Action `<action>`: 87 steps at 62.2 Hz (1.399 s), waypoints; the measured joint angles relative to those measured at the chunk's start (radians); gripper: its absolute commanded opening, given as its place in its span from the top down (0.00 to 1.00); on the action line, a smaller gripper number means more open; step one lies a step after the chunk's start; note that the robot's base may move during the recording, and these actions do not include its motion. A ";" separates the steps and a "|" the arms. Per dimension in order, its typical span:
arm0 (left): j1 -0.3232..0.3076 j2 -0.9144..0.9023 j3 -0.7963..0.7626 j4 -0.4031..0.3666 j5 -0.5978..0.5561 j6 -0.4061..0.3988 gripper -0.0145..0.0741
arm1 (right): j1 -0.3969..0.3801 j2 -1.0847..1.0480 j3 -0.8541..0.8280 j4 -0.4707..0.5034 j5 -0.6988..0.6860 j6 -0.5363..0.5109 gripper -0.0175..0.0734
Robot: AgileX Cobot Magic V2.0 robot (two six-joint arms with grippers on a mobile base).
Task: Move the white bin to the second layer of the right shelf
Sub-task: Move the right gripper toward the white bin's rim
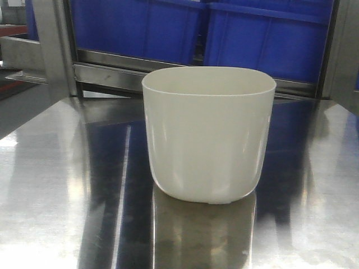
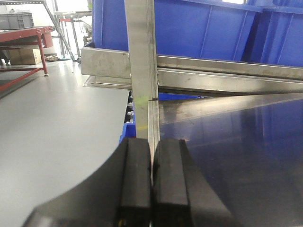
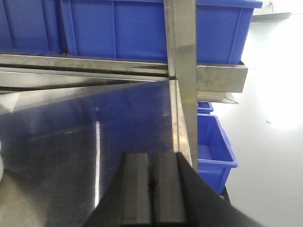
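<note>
The white bin [image 1: 208,134] is a glossy cream tub standing upright and empty on the shiny steel tabletop [image 1: 61,185], in the middle of the front view. No gripper shows in that view. In the left wrist view my left gripper [image 2: 152,143] is shut with nothing between its black pads, above the table's left edge by a steel post [image 2: 141,61]. My right gripper [image 3: 151,157] is also shut and empty, over the tabletop near its right edge. The right shelf second layer is out of view.
Large blue crates [image 1: 263,39] sit on a steel rack rail [image 1: 112,73] right behind the table. Upright steel posts [image 3: 182,42] stand at the table's back corners. A smaller blue crate [image 3: 215,151] sits low beside the table's right edge. Grey floor [image 2: 52,127] lies to the left.
</note>
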 measured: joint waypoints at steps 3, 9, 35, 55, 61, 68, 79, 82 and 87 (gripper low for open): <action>0.000 0.000 0.000 0.000 0.000 0.000 0.74 | 0.000 0.000 0.000 0.000 0.000 0.000 0.75; 0.000 0.000 0.000 0.000 0.000 0.000 0.74 | 0.000 0.000 0.000 0.000 0.000 0.000 0.75; 0.000 0.000 0.000 0.000 0.000 0.000 0.74 | 0.000 0.000 0.000 0.000 0.000 0.000 0.75; 0.000 0.000 0.000 0.000 0.000 0.000 0.74 | 0.000 0.000 0.000 0.000 0.000 0.000 0.75; 0.000 0.000 0.000 0.000 0.000 0.000 0.74 | 0.000 0.000 0.000 0.000 0.000 0.000 0.75; 0.000 0.000 0.000 0.000 0.000 0.000 0.74 | 0.000 0.000 0.000 0.000 0.000 0.000 0.75; 0.000 0.000 0.000 0.000 0.000 0.000 0.74 | 0.000 0.000 0.000 0.000 -0.023 0.000 0.75; 0.000 0.000 0.000 0.000 0.000 0.000 0.74 | 0.000 0.000 0.000 0.000 -0.043 0.000 0.75; 0.000 0.000 0.000 0.000 0.000 0.000 0.74 | 0.000 0.000 0.000 0.000 -0.074 0.000 0.75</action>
